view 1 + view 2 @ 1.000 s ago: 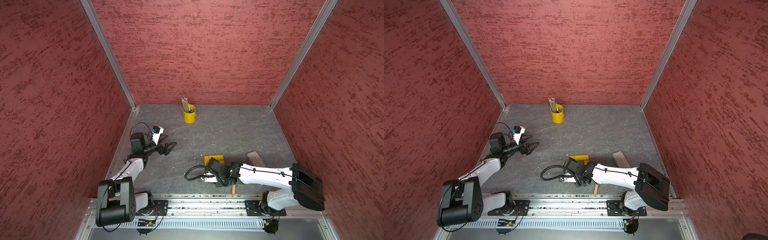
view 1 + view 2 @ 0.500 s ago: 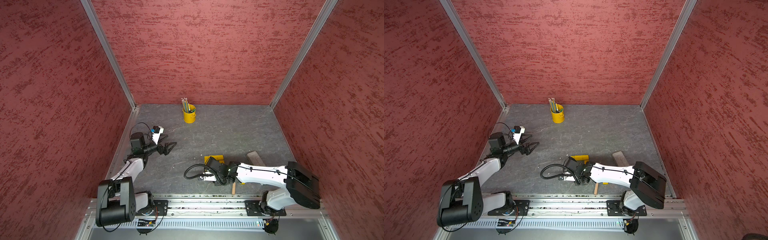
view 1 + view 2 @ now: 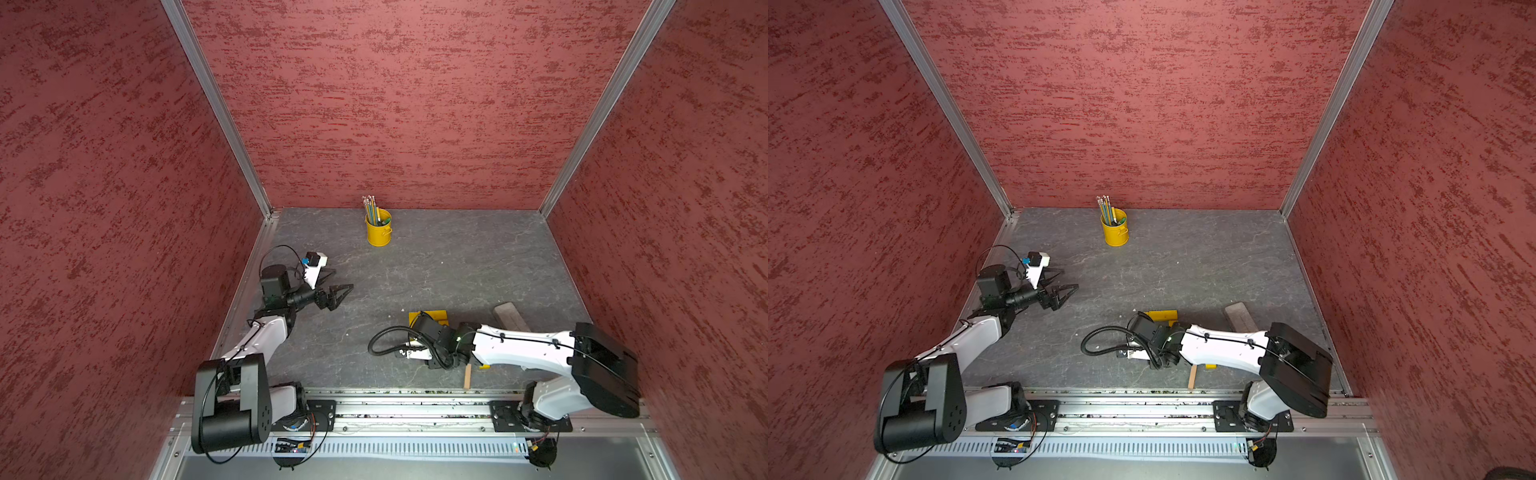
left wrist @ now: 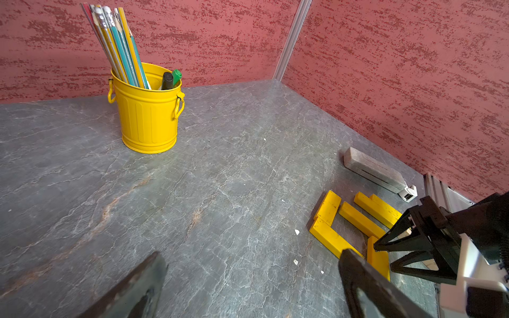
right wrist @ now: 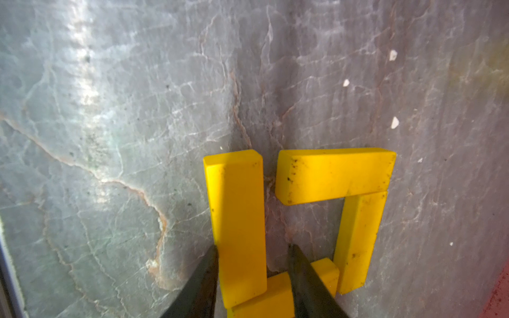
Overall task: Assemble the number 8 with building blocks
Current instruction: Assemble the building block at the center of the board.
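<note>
At 5 o'clock from the middle of the tabletop, the right gripper has eased its jaws apart over the last second. They now straddle a yellow plank loosely, with a gap on 1 side, so I judge it set down and released. It lies flat, its long axis running 9 to 3 o'clock. It forms the 6 o'clock side of the unfinished number 8, square to the end bar across a narrow gap. The tan plank lies unplaced by the front rail. The left gripper hovers at 9 o'clock, jaws wide and empty.
</note>
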Controlling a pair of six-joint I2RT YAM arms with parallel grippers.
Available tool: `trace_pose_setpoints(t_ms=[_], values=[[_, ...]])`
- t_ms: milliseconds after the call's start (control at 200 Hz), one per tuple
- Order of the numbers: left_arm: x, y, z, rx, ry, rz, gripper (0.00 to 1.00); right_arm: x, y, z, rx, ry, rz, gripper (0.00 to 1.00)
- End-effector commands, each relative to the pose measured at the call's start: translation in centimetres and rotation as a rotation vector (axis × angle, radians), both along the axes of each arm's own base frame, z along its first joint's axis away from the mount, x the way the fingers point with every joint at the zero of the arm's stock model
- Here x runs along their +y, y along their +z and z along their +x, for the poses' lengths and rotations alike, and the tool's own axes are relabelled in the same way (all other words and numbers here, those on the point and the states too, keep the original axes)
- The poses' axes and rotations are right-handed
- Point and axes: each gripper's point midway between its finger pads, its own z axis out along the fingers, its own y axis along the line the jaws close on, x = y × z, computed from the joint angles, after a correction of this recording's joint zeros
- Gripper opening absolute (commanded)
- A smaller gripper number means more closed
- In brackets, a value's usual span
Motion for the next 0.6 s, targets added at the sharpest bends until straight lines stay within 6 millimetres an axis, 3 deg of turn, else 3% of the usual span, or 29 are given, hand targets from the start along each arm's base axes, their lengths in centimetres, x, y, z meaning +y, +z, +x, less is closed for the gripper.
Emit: trace_pose_setpoints(t_ms=[0,155,596], values=[[0.2,0.8,0.3,-0.026,-0.003,-0.001,1.0,0.5,0.3,0.3,-0.009,0.006,0.019,0.51],[0.2,0.8,0.3,-0.025,-0.003,-0.001,1.0,0.8,0.4,0.2,0.004,0.016,0.029,0.56],[0.0,1.2,0.2,-0.028,-0.016,-0.014,1.0,1.2,-0.6,-1.0,0.076,0.034,0.039,0.53]])
